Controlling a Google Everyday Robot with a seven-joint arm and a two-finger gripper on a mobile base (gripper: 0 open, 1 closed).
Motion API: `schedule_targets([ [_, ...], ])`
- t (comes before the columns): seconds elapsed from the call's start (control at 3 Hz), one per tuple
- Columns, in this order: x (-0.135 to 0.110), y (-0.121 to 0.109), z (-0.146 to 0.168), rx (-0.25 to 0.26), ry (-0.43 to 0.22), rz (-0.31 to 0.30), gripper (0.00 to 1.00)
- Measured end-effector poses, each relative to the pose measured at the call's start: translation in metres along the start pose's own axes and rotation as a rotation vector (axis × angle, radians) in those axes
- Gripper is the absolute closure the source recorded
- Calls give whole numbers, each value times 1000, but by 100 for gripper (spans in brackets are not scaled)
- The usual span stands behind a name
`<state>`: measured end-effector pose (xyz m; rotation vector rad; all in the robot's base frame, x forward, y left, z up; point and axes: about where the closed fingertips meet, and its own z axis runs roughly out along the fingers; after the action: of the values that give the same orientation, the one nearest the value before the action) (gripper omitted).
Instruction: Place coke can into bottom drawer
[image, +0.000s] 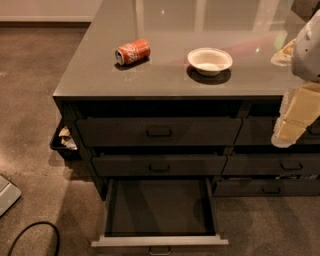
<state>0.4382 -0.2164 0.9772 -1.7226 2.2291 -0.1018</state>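
**Coke can (133, 51) on the desk (165, 80), bottom drawer (159, 207) open**

The gripper (294, 122) was seen at the desk's right front corner. It hung as a pale cream shape in front of the right-hand drawer fronts and was partly cut off by the edge of the view. It was fully open. It was held above the level of the desk's top and well apart from the coke can.

Nearest to it on the desk's top, right of the middle and close to the front edge, a white bowl (210, 60) was set upright. The coke can was found further along the desk's top, towards its left side and a little farther from the front edge than the bowl. It lay on its side, one silver end turned to the left, and was touched by nothing.

In the desk's left column, two drawers (159, 131) were shut. Beneath them, at the desk's foot, the bottom drawer was pulled fully out over the floor, its dark interior exposed and its lighter front turned towards the camera.

Against the desk's left flank a small dark bin (62, 141) with pale crumpled contents was seen. Off the desk's left front corner, a black cable (35, 232) was curled on the floor.
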Motion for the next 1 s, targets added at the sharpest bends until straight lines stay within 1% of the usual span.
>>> schedule_targets([
  [0.33,0,0,0,0,0,0,0],
  [0.67,0,-4,-2,11,-27,24,0],
  [1.0,-4,-14,-4,28,-87,84,0],
])
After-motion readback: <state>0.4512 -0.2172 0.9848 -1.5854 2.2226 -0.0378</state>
